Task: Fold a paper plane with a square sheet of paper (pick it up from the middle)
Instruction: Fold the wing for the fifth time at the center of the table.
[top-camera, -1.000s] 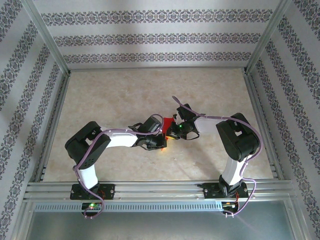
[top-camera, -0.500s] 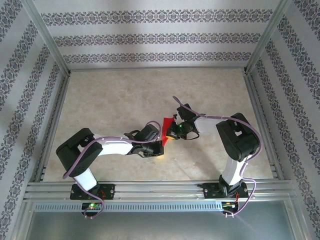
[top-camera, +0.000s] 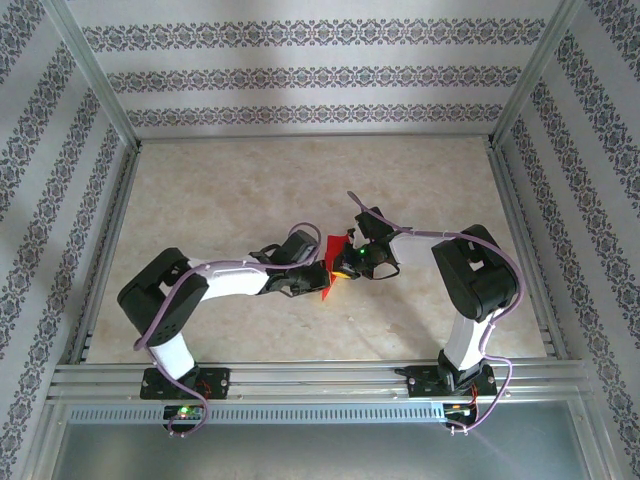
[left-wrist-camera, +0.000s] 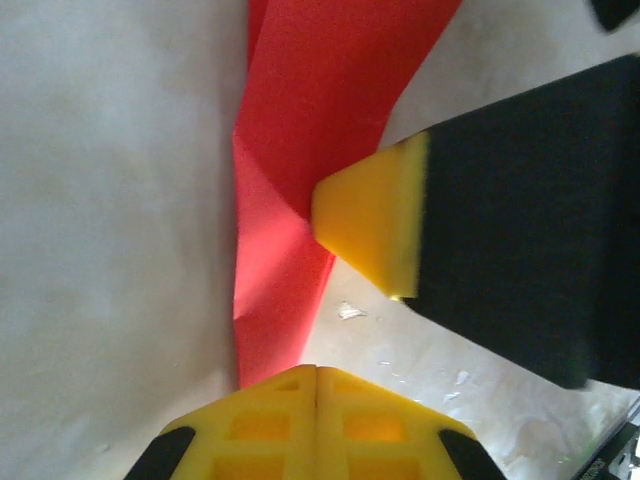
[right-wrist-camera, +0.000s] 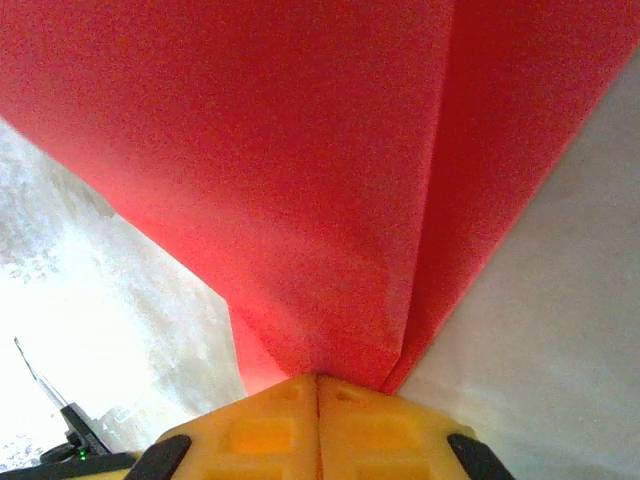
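Crowding together at the table's centre in the top view, the two wrists cover most of the folded red paper (top-camera: 332, 250). What shows is a wedge at 12 o'clock between them and a narrow tip poking out toward 6 o'clock. How much of the sheet lies under the arms cannot be told from above.

In the left wrist view the paper runs off the frame at 12 o'clock, creased along its length and pinched in at the middle. Its lower end disappears beneath the left gripper (left-wrist-camera: 316, 372), whose yellow fingers are clenched together on nothing. A yellow fingertip (left-wrist-camera: 370, 225) on a black body, blurred and cut off at 3 o'clock, presses against the paper's right edge.

In the right wrist view the paper spreads past the frame at 12 o'clock with one long crease. It narrows down into the right gripper (right-wrist-camera: 318, 380), clenched on the paper. Whether the paper touches the table cannot be told.

The beige tabletop (top-camera: 300, 180) lies open from 9 through 12 to 3 o'clock, out to the metal frame rails (top-camera: 100, 230) and the patterned walls (top-camera: 320, 75). A narrower strip sits at 6 o'clock before the arm bases.
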